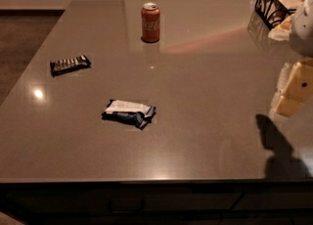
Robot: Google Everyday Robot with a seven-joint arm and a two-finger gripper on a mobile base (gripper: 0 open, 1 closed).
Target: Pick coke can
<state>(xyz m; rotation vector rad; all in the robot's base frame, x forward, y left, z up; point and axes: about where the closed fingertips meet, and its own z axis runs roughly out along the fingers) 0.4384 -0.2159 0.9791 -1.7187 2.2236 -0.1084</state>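
Note:
The coke can [150, 22] stands upright on the far middle of the grey table [195, 136]; it is orange-red with white script and a silver top. My gripper [292, 92] hangs over the table's right edge, pale yellow below a white arm part. It is far to the right of the can and nearer to me, touching nothing. Its shadow falls on the table just below it.
A dark snack bar [70, 64] lies at the left. A blue and white wrapper [129, 112] lies at the middle front. A black wire basket [279, 2] with pale packets stands at the back right corner. Carpeted floor lies beyond the table's left edge.

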